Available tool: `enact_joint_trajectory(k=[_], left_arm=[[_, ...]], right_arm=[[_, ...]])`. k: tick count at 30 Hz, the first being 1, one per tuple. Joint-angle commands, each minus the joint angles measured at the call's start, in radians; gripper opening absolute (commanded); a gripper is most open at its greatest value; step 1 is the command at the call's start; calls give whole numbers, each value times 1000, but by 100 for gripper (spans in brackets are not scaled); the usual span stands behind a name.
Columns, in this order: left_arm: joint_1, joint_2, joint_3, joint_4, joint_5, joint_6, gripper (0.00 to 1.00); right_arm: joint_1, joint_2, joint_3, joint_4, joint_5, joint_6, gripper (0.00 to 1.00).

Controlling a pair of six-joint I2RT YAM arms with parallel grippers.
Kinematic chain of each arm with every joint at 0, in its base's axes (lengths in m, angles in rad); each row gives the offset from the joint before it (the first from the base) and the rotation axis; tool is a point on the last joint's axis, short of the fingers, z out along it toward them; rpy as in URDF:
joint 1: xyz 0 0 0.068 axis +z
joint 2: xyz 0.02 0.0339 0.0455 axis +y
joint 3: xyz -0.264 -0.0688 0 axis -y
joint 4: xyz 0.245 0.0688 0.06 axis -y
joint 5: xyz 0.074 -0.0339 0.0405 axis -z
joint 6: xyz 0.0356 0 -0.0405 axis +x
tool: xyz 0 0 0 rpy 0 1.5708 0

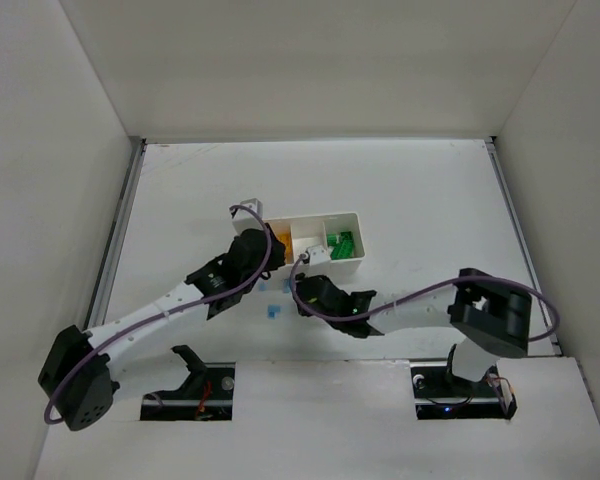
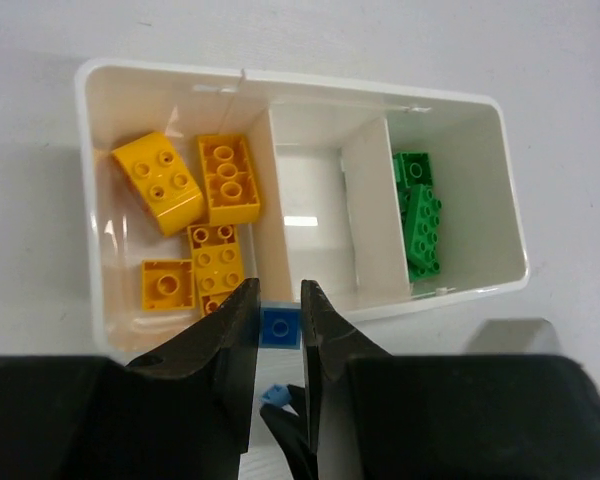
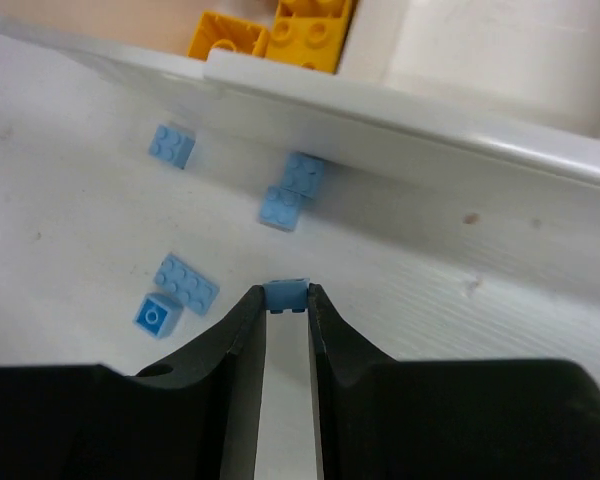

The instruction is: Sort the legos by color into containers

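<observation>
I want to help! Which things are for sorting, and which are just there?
For the job: yellow bricks, green bricks, loose blue bricks, white tray, left gripper holding dark blue brick, right gripper holding light blue brick.
Just there: purple cables, table.

Both arms are white tubes joined by boxy black motor housings. A purple cable [image 1: 536, 294] loops from the right base [image 1: 463, 392], where a tiny blue light glows, along the right arm [image 1: 420, 305]; left of that base, the left arm [image 1: 150, 320] carries a matching cable [image 1: 248, 208]. Each gripper's fingers [image 3: 242, 335] are glossy black, tapering to thin tips
</observation>
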Motion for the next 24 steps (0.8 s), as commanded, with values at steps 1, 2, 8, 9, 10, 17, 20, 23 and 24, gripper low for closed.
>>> enact_joint_trajectory(k=[1,2,8,9,10,17,20,23,24], left_arm=[[6,75,84,122,52,26,13],[8,107,104,136,63,32,13],[16,316,206,209,92,70,14],[19,348,226,211,94,76,14],[22,377,244,213,94,83,14],[25,514,336,205,80,113,29],[23,491,327,205,58,112,45],[25,415,292,203,29,113,52],[25,375,269,200,17,113,52]], right_arm=[[16,-156,-68,24,67,20,23],[18,-208,-102,16,70,34,24],[15,-418,-199,-25,67,68,24],[16,-441,-203,-32,64,68,24],[13,-460,-208,-35,61,65,24],[-37,-536,-197,-53,43,14,24],[-83,-532,-171,-47,35,-27,24],[-134,-488,-128,-41,29,-49,24],[-143,-465,-112,-36,30,-54,24]])
